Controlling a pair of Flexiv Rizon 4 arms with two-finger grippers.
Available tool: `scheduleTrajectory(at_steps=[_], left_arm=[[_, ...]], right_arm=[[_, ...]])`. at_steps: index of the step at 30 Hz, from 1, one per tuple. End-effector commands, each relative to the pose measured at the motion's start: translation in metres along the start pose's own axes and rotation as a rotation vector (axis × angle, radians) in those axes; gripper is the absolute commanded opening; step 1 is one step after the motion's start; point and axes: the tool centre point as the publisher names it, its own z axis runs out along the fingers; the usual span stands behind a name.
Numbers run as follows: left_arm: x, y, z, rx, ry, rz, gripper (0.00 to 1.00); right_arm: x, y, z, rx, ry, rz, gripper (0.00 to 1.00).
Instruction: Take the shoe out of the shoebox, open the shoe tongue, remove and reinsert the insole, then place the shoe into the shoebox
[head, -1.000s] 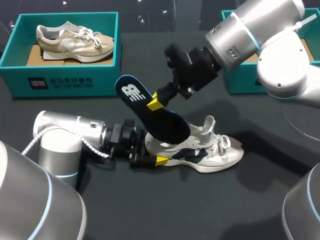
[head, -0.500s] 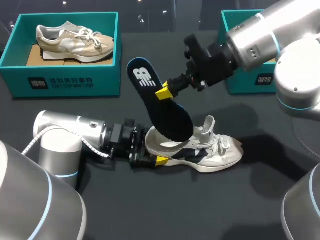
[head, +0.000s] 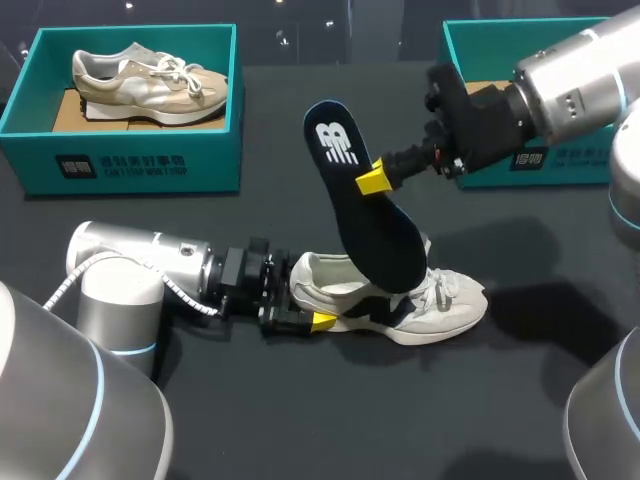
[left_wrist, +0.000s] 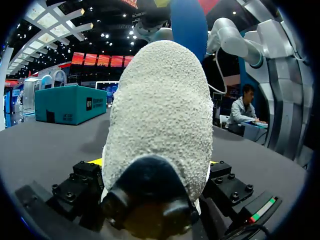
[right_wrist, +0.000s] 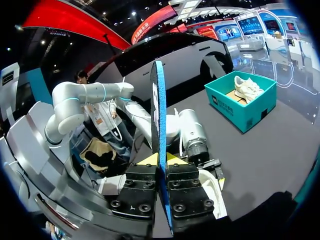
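I'm clamping my right claw (head: 372, 180) on the dark navy foam insole (head: 375, 225), toe end down by the white-and-navy mesh sneaker (head: 445, 305) — my left claw (head: 305, 322) is pinching its heel on the black desk (head: 300, 420). Reinserting probably wants a toe-first, shallow slide.

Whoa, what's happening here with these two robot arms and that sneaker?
The left arm has its jaws clamped on the heel of a white sneaker, which lies on the black table. The right arm pinches the dark insole in its jaws and holds it tilted above the sneaker, with its lower end down by the opening. A beige shoe sits in a teal box at the far left. Another teal box stands at the far right.
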Motion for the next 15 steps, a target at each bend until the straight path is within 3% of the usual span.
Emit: scheduleTrajectory(at_steps=[1, 4, 5, 15], left_arm=[[0.000, 0.001, 0.000, -0.001, -0.001, 0.000, 0.00], [0.000, 0.001, 0.000, -0.001, -0.001, 0.000, 0.00], [0.000, 0.001, 0.000, -0.001, -0.001, 0.000, 0.00], [0.000, 0.001, 0.000, -0.001, -0.001, 0.000, 0.00]], right_arm=[[0.024, 0.003, -0.025, -0.101, -0.026, 0.019, 0.00], [0.034, 0.007, -0.043, -0.224, 0.041, 0.103, 0.00], [0.038, 0.009, -0.047, -0.212, -0.015, 0.103, 0.00], [0.038, 0.009, -0.047, -0.212, -0.015, 0.103, 0.00]])
